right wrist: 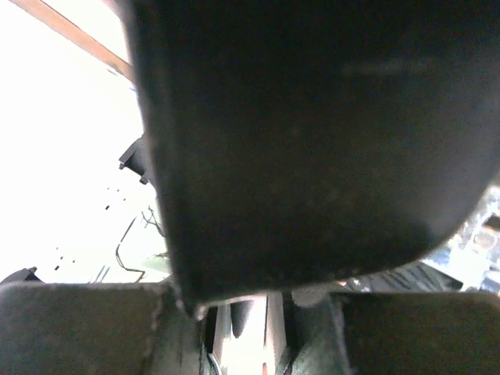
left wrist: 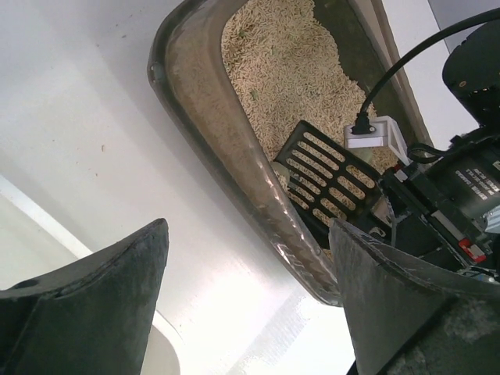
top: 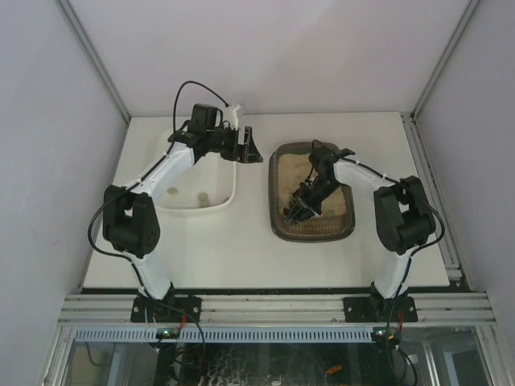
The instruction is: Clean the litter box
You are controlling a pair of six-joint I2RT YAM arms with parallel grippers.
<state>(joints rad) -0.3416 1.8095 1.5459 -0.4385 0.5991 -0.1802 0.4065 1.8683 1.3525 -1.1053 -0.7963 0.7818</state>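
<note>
Litter box placement: on the table in front of the right arm, just beside the white tub but not touching it.

Step in hand, as judged: sifting. The right gripper is clamped on the handle of a black slotted scoop, whose blade sits low in the near end of the box, on the beige litter.

1. Keep the blade shallow and level so that loose grains fall through the slots.
2. Lift straight up before crossing the rim, since a tilted blade is likely to spill onto the table.
3. Carry the load over the gap and tip it inside the tub.

Surroundings: the left gripper hangs empty, jaws spread wide, above the gap between tub and box. It lies on the likely transfer path and should be kept clear. The right arm's cable loops over the box. Small dark specks lie in the tub, but their nature cannot be told.
</note>
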